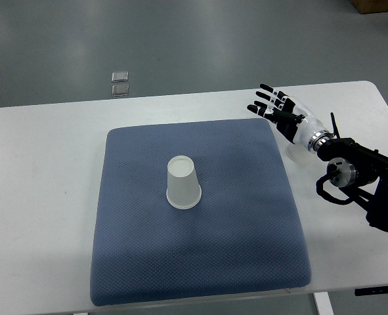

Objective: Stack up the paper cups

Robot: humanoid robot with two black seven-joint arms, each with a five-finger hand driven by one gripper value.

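Here the white table (43, 197) carries a blue quilted mat (246, 230) that covers the middle of the work surface, and the scene is ordered around it. The right arm (367, 177) enters from the right edge and lies over the bare table strip just beside the mat's right border; no left arm is in view. The right hand (282, 113) hovers near the mat's upper right corner with its fingers (264, 98) spread and extended, holding nothing. One paper cup (182, 183) stands inverted, base uppermost, near the centre of the mat, well apart from the hand. A pale, cup-like shape (296, 153) shows on the table directly below the wrist, partly hidden by it; whether this is a second cup cannot be confirmed. Two small clear squares (120, 83) lie on the floor beyond the far table edge and play no part in the task. Judged from this layout, the stacking step has not been completed: no cup sits on another. The next move calls for the hand to close around a cup wall without crushing it, lift it clear, align it over the other cup's base and lower it squarely.
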